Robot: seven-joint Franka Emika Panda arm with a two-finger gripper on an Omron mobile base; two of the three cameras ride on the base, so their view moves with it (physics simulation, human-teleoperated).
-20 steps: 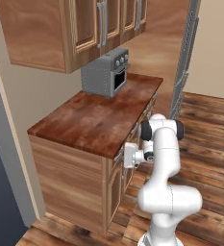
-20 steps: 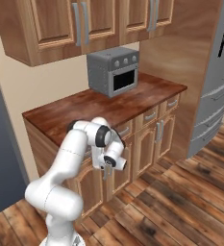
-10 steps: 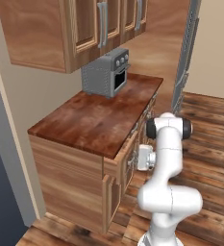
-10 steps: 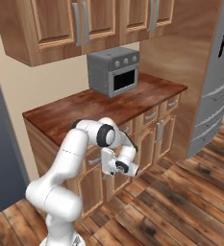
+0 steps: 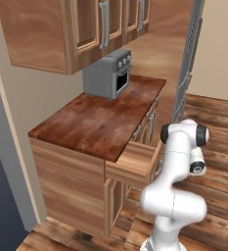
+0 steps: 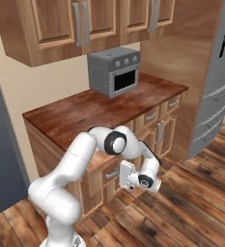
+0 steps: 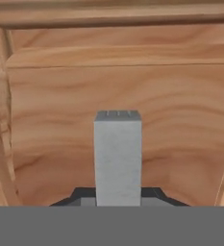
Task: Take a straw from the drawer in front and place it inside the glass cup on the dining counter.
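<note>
The gripper point(image 7: 117, 199) was clamped on the silver handle point(image 7: 117, 158) of the drawer point(image 5: 135, 164), its dark tips closed against the bar's sides in the hand view, with the flat wooden drawer front just behind it. From the left base view the drawer stood partly pulled out from under the reddish-brown countertop point(image 5: 98, 122), on the side of the cabinet away from the grey toaster oven point(image 5: 108, 73). The arm's wrist hung low in front of the cabinet in the right base view. Only part of the drawer's inside was visible, so I could not tell whether a straw lay there. The main risk, as I judged it, was the narrow handle slipping from the pinch if the pull ran off the drawer's line of travel, leaving it only half open. An opening too small would then crowd the hand against the countertop edge when reaching in.
</note>
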